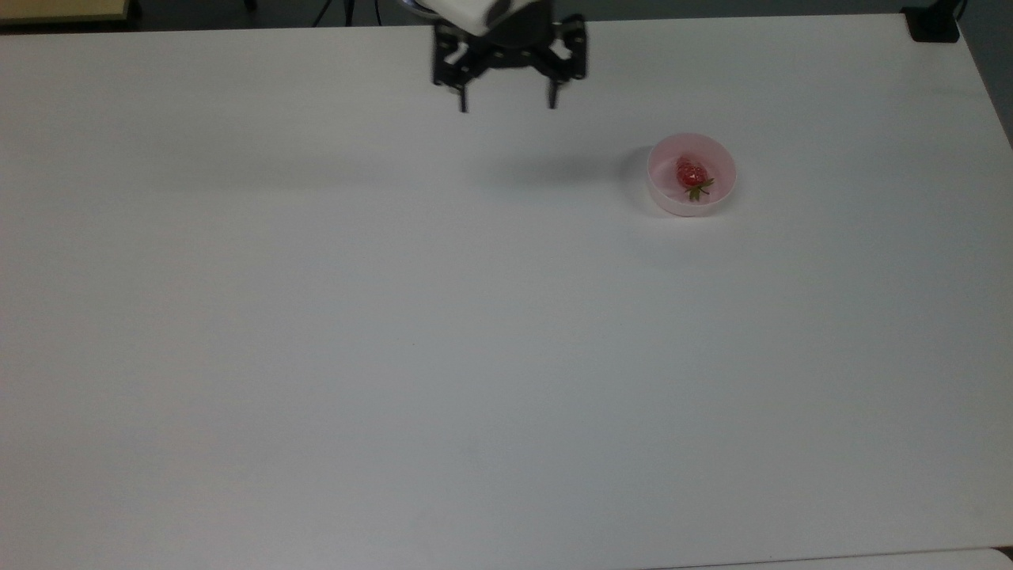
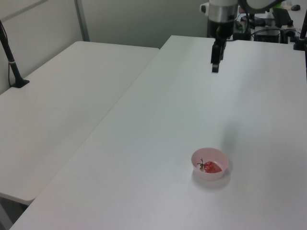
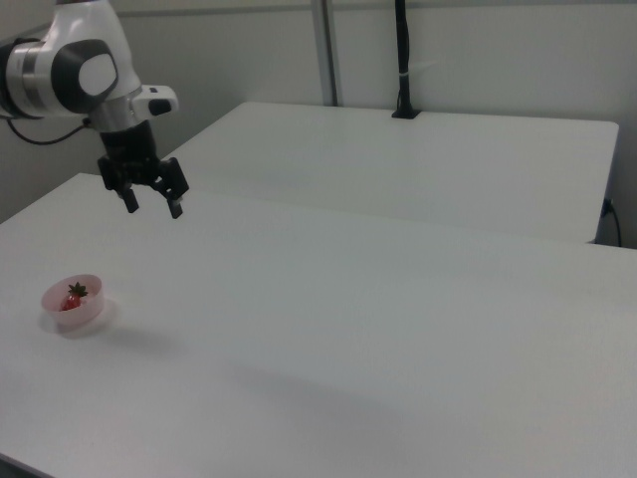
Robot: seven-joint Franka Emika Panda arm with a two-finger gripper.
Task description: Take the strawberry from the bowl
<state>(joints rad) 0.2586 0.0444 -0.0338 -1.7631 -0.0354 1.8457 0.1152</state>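
Note:
A glossy red strawberry (image 1: 690,172) with a green cap lies inside the pale pink bowl (image 1: 662,192) on the white table. The same strawberry (image 2: 213,167) and bowl (image 2: 201,155) sit low in the left view, and the strawberry (image 3: 72,299) in the bowl (image 3: 85,313) sits at the right view's left. My black gripper (image 1: 506,105) hangs open above the table near the far edge, to the top view's left of the bowl and well apart from it, nothing between its fingers. I also see the gripper (image 2: 215,69) in the left view and the gripper (image 3: 153,207) in the right view.
A second white table (image 2: 57,96) adjoins this one. A black pole (image 2: 10,57) stands on that table. Equipment (image 2: 268,24) clutters the far end behind the arm. A dark block (image 1: 932,24) sits at the top view's upper right corner.

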